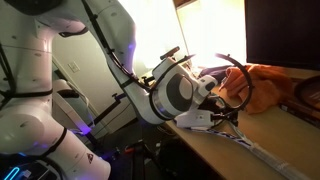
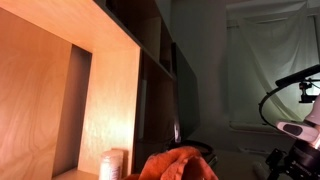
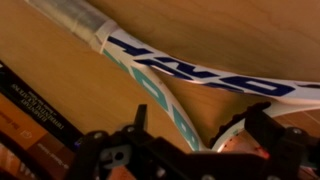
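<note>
Across the wrist view, a tennis racket (image 3: 200, 75) is lying flat on the wooden surface (image 3: 60, 70). Its white, blue and teal frame is running from the taped handle (image 3: 75, 18) at the upper left towards the lower right. The pincer (image 3: 190, 150) is hovering just above the throat of the racket with its fingers (image 3: 275, 140) standing wide apart. They are gripping nothing, and the throat is showing between them. A dark row of what may be book spines (image 3: 30, 110) is lying along the left edge.

Seen in an exterior view, the white arm (image 1: 40, 60) (image 1: 207, 92) is reaching in from the left and bending down, with the pincer hanging close over the racket (image 1: 245, 145). This view is showing the dark hoop of a cable and an orange cloth (image 1: 268, 82) bunched just beyond it on the surface (image 1: 215, 152). Bright light is glaring behind the arm.

In an exterior view from another place, a tall wooden shelf unit (image 2: 100, 80) is filling the left half. The orange cloth (image 2: 180, 162) is showing at the bottom, with a white bottle or jar (image 2: 113, 163) near it. A pale curtain (image 2: 270, 70) is hanging at the back of a dim room, and part of the arm (image 2: 295, 130) is showing at the right edge. The racket cannot be made out here.
</note>
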{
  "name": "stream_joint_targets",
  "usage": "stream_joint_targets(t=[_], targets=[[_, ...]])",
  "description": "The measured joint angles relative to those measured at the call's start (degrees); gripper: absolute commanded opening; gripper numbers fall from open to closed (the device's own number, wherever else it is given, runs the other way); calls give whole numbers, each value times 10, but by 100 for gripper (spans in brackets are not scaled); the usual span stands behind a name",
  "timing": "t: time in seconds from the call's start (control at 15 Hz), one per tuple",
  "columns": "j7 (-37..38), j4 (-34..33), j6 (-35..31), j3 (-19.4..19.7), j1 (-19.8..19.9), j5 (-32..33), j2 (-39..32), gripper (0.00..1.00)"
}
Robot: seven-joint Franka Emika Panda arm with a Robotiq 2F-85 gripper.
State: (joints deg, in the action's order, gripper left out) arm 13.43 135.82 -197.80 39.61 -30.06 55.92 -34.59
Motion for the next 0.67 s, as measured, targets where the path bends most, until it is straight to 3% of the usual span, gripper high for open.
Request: stream_joint_targets(t=[0.33, 0.67], targets=[[0, -17, 41, -36, 40, 20, -3, 100], [-17, -44, 73, -117, 128, 42, -1, 100]])
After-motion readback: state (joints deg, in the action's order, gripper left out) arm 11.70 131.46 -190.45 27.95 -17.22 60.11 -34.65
